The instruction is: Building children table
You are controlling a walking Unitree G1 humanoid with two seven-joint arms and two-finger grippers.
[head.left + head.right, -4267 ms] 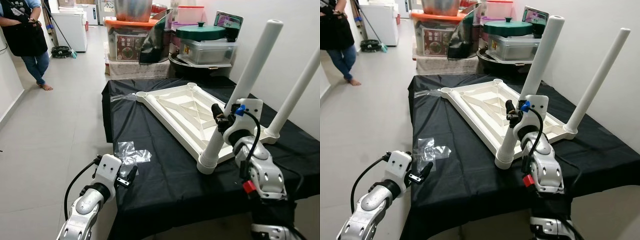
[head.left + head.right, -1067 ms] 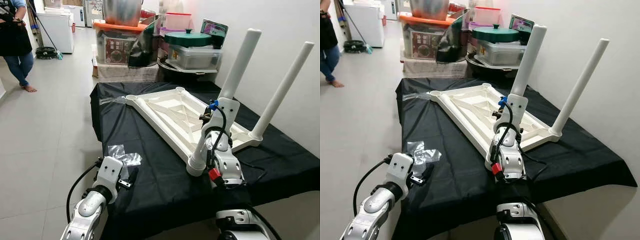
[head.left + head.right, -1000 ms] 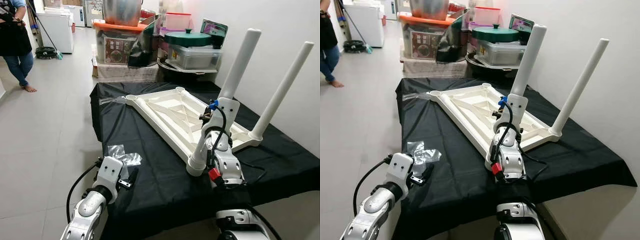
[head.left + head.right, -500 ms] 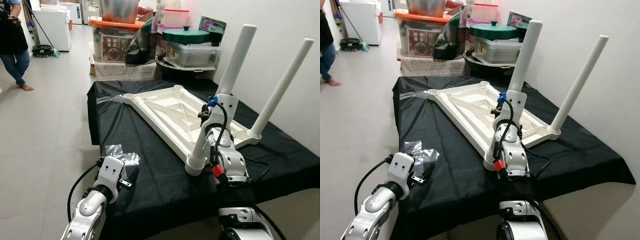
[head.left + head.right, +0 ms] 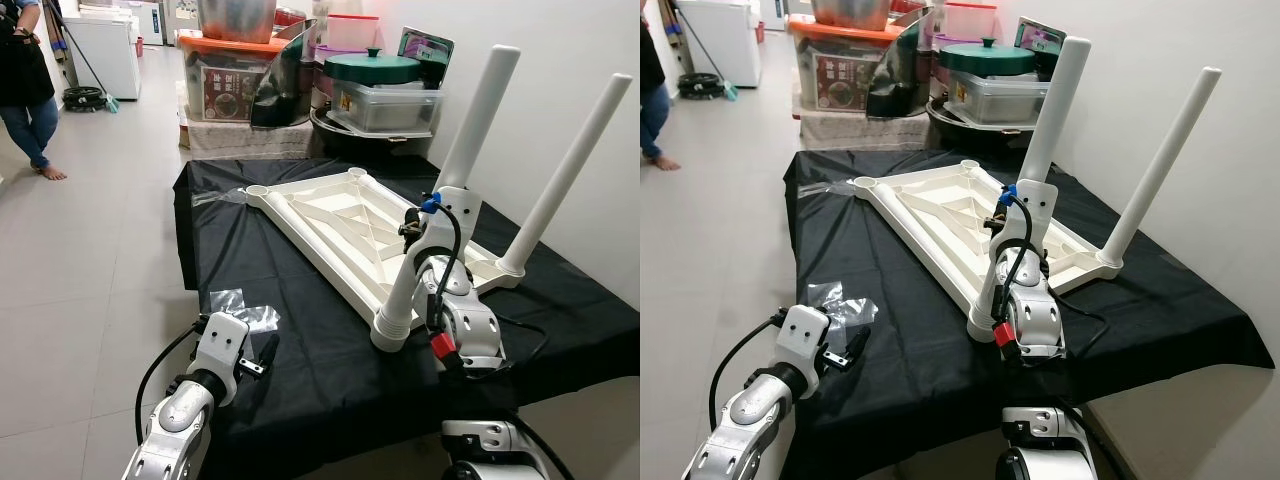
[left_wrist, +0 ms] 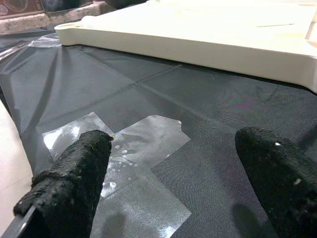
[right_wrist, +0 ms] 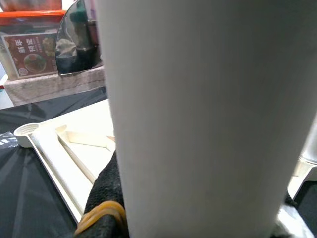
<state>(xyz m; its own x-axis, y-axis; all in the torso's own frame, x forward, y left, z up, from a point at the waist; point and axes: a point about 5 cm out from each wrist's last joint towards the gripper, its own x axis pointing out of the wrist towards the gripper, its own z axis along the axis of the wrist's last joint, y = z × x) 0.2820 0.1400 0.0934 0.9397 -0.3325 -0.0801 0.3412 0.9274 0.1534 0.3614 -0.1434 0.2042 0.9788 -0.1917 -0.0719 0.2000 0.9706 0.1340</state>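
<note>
The white tabletop (image 5: 345,225) lies upside down on the black-covered bench (image 5: 300,330), running from the near right corner back toward the far left. Two white legs already stand in its sockets — the near leg (image 5: 470,130) at the front corner and the far-right leg (image 5: 575,160) by the wall. The two sockets at the far end look empty, so about half the legs appear fitted, with two left to go.

The right claw (image 5: 412,228) is closed round the near leg partway up, perhaps seating it. The left claw (image 6: 171,163) hovers low over the bench's near left edge, fingers spread wide and holding nothing, just above flat strips of clear tape. Two spare legs lie inside the upturned tabletop, along its long sides.
</note>
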